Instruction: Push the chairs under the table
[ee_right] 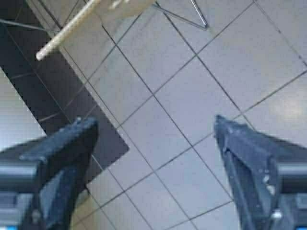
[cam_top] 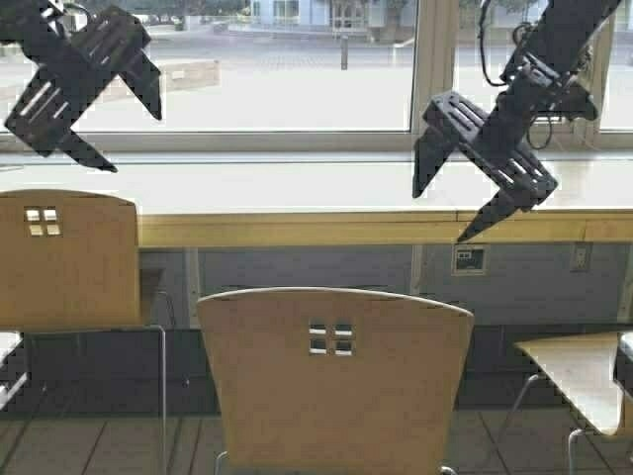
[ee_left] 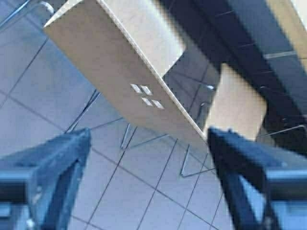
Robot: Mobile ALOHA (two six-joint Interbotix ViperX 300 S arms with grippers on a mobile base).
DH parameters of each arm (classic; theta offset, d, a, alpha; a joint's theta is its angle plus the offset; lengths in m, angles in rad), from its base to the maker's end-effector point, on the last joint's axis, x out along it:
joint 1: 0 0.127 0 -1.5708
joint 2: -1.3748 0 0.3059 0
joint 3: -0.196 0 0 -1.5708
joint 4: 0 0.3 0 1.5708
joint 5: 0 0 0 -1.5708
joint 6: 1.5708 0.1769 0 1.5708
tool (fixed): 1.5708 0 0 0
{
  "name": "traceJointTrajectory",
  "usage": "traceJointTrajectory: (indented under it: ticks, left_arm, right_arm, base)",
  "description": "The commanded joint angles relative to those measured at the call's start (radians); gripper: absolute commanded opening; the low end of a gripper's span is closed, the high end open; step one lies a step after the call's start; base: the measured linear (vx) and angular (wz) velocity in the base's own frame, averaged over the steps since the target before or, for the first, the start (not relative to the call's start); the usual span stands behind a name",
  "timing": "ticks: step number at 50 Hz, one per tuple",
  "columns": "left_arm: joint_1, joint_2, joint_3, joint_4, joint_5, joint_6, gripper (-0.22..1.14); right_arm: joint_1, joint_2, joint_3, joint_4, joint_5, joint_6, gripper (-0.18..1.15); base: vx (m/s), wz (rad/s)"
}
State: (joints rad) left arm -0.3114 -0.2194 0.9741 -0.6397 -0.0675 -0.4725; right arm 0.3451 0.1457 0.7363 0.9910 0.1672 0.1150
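The long light-wood surface (cam_top: 297, 188) runs under the window, with its thick yellow front edge facing the robot. Three tan chairs stand by it. The middle chair (cam_top: 334, 376) is right in front of the robot, its back with four little square holes turned this way, and it is pulled out well away from the surface. The left chair (cam_top: 64, 259) stands closer to the surface, and only a corner of the right chair (cam_top: 579, 381) shows at the side. No chair is pushed in yet, so I think the job is at its very start: getting ready to push the middle chair. The left claw (cam_top: 89, 94) hangs high up at the left and its fingers are spread wide, holding nothing. The right claw (cam_top: 475, 168) hangs high over the surface, also spread wide and holding nothing. Next, I think the arms need to come down to the top of the middle chair's back, and then the robot should push it straight ahead so the seat slides under the surface and the thin legs do not catch. There is a small wall plate (cam_top: 469, 259) under the surface, but any writing on it is too tiny to read, and no other words or labels show.
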Motion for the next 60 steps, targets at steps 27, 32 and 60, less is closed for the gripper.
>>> traceJointTrajectory:
  ticks: [27, 32, 60]
  left_arm:
    - [-0.083, 0.443, -0.156, -0.261, 0.100, -0.038, 1.02]
    - [-0.087, 0.466, -0.143, -0.278, 0.101, -0.038, 1.02]
    - [-0.201, 0.592, -0.135, -0.341, 0.138, -0.052, 1.02]
  right_arm:
    - [0.012, 0.144, 0.018, 0.175, -0.006, 0.003, 1.03]
    - [0.037, 0.183, 0.023, 0.181, -0.011, 0.005, 1.03]
    - [0.115, 0.296, 0.049, 0.250, -0.031, 0.003, 1.03]
  base:
    - [0.22, -0.06]
    - [0.22, 0.02]
    - [0.17, 0.00]
